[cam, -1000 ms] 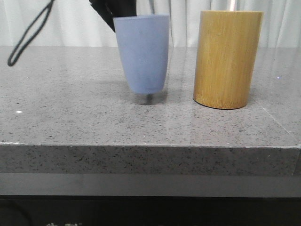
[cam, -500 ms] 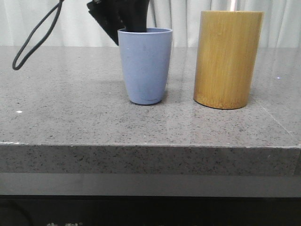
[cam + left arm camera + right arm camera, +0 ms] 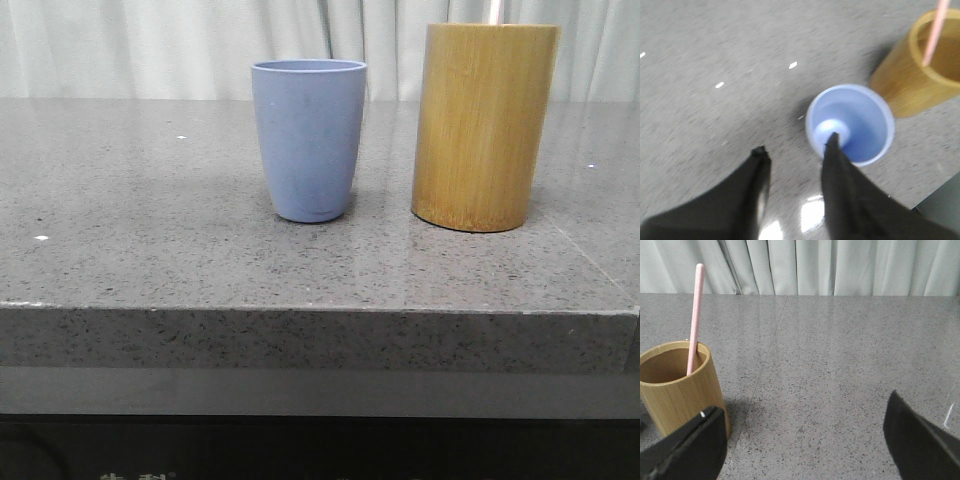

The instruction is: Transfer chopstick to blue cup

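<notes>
Your left gripper (image 3: 796,149) hangs above the table (image 3: 715,45), fingers apart. The blue cup (image 3: 867,130) stands upright and empty just beside the bamboo cylinder (image 3: 905,85), which holds a pink chopstick (image 3: 935,30).

grey stone table (image 3: 150,200) | blue cup (image 3: 308,140) upright | bamboo cylinder (image 3: 484,125) beside, seemingly apart

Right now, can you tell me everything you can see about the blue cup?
The blue cup is a plain, matte, pale periwinkle tumbler with no handle, looking like smooth plastic. It is wide at the rim and narrows toward its base. It stands upright on the speckled grey stone table, just left of the taller bamboo cylinder, with a gap between them. From above, in the left wrist view, its inside looks empty. Nothing grips it; the open left end effector hangs above it.
</notes>
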